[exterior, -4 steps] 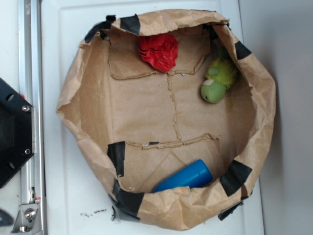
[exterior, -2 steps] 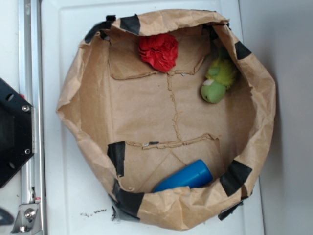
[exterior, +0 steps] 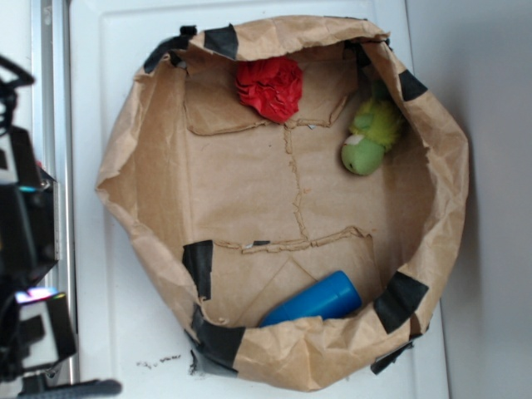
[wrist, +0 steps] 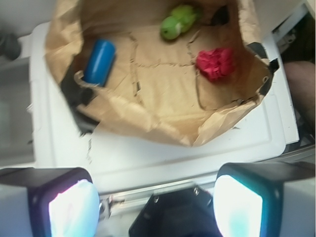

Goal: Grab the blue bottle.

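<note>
The blue bottle [exterior: 320,301] lies on its side at the near edge inside a rolled-down brown paper bag [exterior: 125,158], and the bag's wall hides its lower-left end. The wrist view has the bottle [wrist: 100,61] at upper left, far from the jaws. My gripper [wrist: 155,210] is open, its two pale pads wide apart with nothing between them. It hangs over the white surface and metal rail outside the bag. My arm [exterior: 25,241] shows blurred at the left edge of the exterior view, well left of the bag.
A green plush [exterior: 370,137] leans in the bag's far right corner, and a red crumpled lump [exterior: 269,86] sits at the far middle. The bag has raised, black-taped walls. A metal rail [exterior: 48,100] runs along the left, with a black mount [wrist: 173,217] below the jaws.
My arm has swung into the exterior view at the left edge, covering the black mount. The bottle, plush and red lump have not moved.
</note>
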{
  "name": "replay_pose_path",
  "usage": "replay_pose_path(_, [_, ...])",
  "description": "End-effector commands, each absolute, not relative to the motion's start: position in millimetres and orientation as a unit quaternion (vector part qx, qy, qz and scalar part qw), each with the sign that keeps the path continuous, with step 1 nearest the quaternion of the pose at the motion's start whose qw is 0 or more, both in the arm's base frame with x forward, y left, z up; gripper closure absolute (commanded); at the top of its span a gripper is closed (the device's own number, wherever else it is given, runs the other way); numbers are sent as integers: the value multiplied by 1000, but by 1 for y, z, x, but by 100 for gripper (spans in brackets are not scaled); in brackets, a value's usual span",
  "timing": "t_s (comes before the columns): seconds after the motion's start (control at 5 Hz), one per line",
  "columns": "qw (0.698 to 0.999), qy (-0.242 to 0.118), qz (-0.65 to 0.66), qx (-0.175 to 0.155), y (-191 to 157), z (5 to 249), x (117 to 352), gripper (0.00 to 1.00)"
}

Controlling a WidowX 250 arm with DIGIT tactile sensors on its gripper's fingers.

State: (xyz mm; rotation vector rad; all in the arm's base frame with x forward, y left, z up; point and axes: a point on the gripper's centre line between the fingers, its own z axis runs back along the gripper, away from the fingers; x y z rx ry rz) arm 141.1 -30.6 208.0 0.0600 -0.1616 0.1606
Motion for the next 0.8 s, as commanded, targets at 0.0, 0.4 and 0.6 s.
replay_pose_path(0.0, [976,-97,195,16,-4,158,168,0])
replay_pose_path(0.4, [987,-48,143,-59,-13,168,216,0])
replay_pose_path(0.6, [989,-43,127,-59,-30,179,230,0])
